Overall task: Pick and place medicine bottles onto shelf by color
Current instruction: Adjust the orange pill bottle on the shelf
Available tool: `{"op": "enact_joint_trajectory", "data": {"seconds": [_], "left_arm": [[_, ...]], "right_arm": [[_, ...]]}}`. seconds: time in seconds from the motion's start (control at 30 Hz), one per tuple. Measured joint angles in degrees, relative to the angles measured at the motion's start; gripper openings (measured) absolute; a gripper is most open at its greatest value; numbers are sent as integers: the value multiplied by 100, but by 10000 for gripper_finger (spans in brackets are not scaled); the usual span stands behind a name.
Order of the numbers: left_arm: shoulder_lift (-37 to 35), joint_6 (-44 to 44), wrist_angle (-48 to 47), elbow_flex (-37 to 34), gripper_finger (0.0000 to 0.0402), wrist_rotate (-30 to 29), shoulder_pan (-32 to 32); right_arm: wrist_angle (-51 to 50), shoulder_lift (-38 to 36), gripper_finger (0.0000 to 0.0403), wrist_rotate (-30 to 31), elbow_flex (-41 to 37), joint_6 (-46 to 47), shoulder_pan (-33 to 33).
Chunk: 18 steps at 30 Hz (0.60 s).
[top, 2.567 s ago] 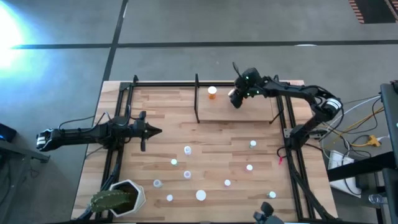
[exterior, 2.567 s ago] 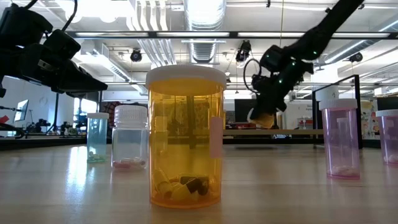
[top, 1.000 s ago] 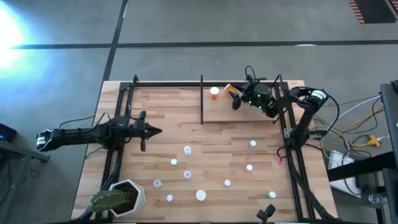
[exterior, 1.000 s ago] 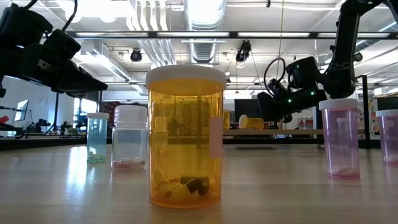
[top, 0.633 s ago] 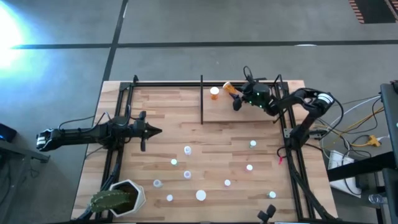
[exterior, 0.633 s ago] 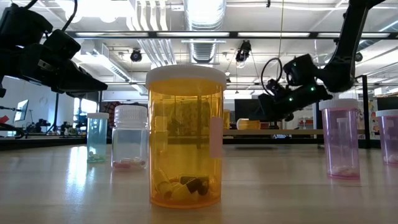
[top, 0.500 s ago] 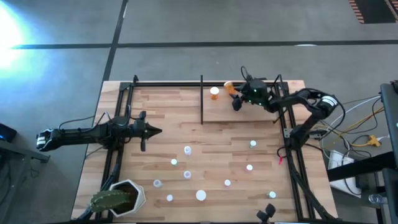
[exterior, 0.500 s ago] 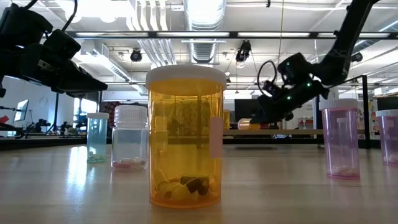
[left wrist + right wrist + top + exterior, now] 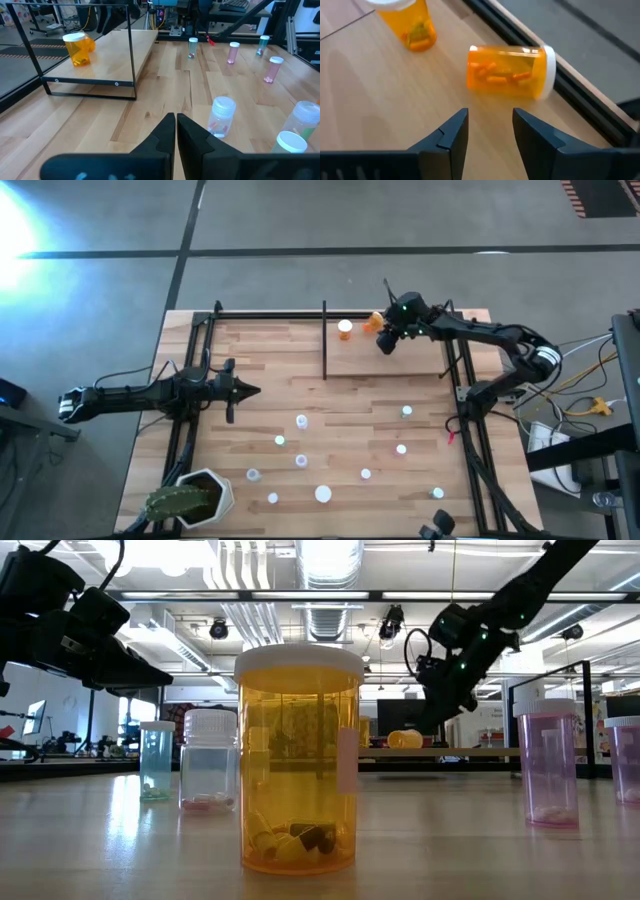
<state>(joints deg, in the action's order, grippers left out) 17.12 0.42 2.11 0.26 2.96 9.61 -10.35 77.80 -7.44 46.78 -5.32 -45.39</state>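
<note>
- Our right gripper [image 9: 487, 131] hangs above the shelf [image 9: 400, 362], fingers parted and empty.
- At its 12 o'clock, an orange bottle [image 9: 510, 71] lies tipped by the shelf's back edge, near an upright one [image 9: 410, 22].
- We judge placement unfinished; next, stand it upright.
- Our left gripper [image 9: 176, 131] waits, closed.

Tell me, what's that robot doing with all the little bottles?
It is sorting medicine bottles onto a small wooden shelf. The right pincer hangs over the shelf with its fingers apart, holding nothing. Just in front of it an orange bottle lies tipped on its side, beside another orange bottle that stands upright. The left pincer waits shut on the other side of the table. Many small bottles are on the table, not yet sorted.
</note>
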Motion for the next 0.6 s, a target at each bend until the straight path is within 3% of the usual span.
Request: {"op": "enact_joint_trajectory", "data": {"seconds": [0.27, 0.6], "left_arm": [[0, -1, 0, 0, 0, 0, 2], [0, -1, -1, -1, 0, 0, 1]], "right_arm": [[-893, 240, 175, 10, 948, -337, -2], [-2643, 1703, 307, 15, 2938, -372, -313]]}}
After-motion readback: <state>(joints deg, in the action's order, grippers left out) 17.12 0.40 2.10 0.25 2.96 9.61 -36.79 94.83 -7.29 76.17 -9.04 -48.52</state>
